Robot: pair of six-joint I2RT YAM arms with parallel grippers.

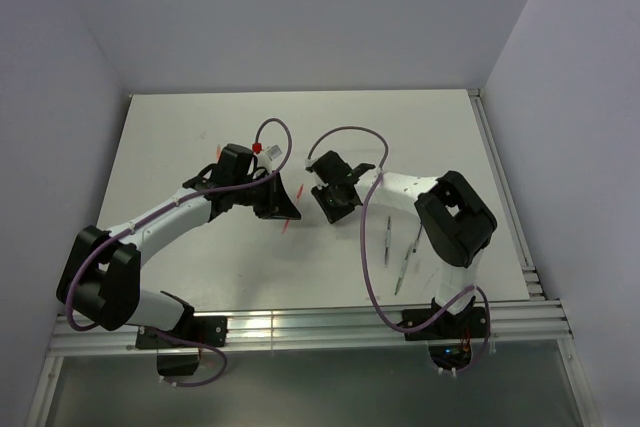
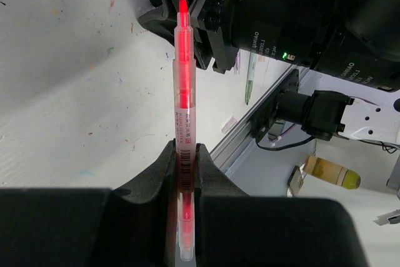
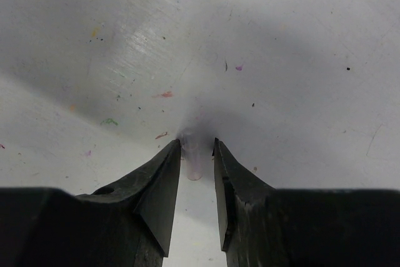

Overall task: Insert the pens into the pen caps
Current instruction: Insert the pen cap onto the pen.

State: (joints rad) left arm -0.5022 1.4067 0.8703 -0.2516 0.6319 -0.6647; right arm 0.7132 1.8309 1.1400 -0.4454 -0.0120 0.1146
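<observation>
The left gripper (image 2: 186, 154) pinches the red-pink pen (image 2: 183, 79), whose tip points to 12 o'clock beyond the jaws. The right gripper (image 3: 195, 149) has its jaws narrowly spread around a pale pen cap (image 3: 192, 166), which sits nearer the 9 o'clock finger.

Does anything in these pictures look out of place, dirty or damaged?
Only stains: the table carries small coloured ink marks, red, green and purple, around the pale cap. Nothing looks spilled or broken.
</observation>
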